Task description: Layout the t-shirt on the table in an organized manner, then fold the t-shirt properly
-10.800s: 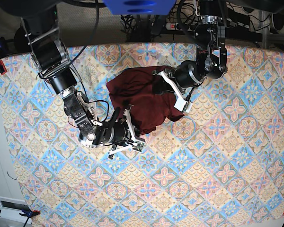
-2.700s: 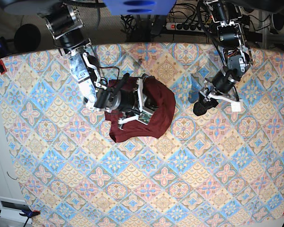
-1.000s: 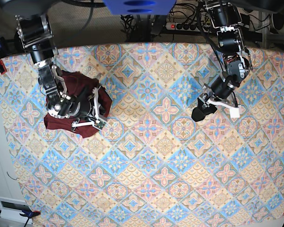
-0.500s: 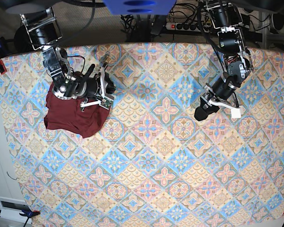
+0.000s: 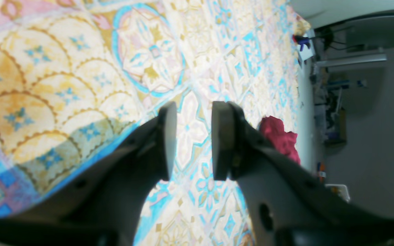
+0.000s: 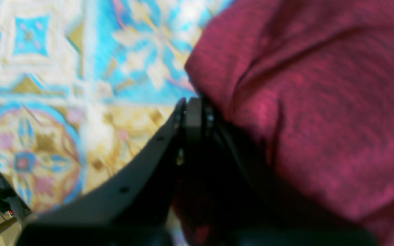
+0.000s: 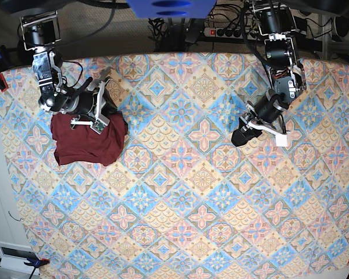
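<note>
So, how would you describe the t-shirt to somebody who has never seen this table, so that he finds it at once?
Look at the large table covered with a pastel blue, pink and cream diamond-tile cloth, and go to its far-left side in the base view. There lies the plain dark red t-shirt, a crumpled soft bundle, just under the right gripper. It is the only plain, dark-coloured fabric on the patterned surface.

This looks like a robotics lab or workroom. A wide table (image 7: 180, 192) under a patterned cloth stands beneath an overhead camera, with two robot arms mounted at its far edge. Behind them a power strip (image 7: 221, 32) and tangled cables (image 7: 163, 26) lie about. Clamps (image 7: 35, 261) pin the cloth's corners.
</note>
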`<state>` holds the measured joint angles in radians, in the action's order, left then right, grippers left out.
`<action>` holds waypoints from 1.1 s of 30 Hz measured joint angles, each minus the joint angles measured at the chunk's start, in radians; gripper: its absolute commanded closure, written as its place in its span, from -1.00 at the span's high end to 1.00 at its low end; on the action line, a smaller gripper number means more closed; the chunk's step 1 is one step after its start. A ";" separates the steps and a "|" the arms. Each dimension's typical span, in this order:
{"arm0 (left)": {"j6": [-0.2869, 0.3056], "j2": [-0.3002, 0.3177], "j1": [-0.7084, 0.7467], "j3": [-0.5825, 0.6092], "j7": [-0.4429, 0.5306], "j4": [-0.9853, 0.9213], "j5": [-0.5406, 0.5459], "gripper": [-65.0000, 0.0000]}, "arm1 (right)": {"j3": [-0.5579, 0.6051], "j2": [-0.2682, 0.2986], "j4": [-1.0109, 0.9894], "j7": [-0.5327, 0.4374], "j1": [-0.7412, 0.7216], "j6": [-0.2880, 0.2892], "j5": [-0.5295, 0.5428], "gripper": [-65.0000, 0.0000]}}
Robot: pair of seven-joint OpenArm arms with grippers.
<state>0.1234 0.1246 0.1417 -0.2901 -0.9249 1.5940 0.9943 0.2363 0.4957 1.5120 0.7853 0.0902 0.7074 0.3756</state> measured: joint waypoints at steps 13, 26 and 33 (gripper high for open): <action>-0.001 0.007 -0.013 0.099 0.000 0.000 -0.007 -0.53 | 0.002 0.014 0.113 0.093 0.014 -0.005 -0.061 -1.00; -0.002 0.121 0.182 0.183 -0.006 0.225 -0.055 -0.75 | -0.033 0.014 0.352 0.082 0.184 -0.008 -0.054 -1.00; 0.002 0.203 0.352 0.177 0.000 0.333 -0.066 -1.00 | -0.304 0.019 0.408 0.100 0.441 -0.013 -0.063 -1.00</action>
<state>0.1257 0.3275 0.4938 -0.1127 -0.9245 1.9274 0.9279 -0.0673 0.5148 1.9202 0.8852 0.5308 0.6945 0.3126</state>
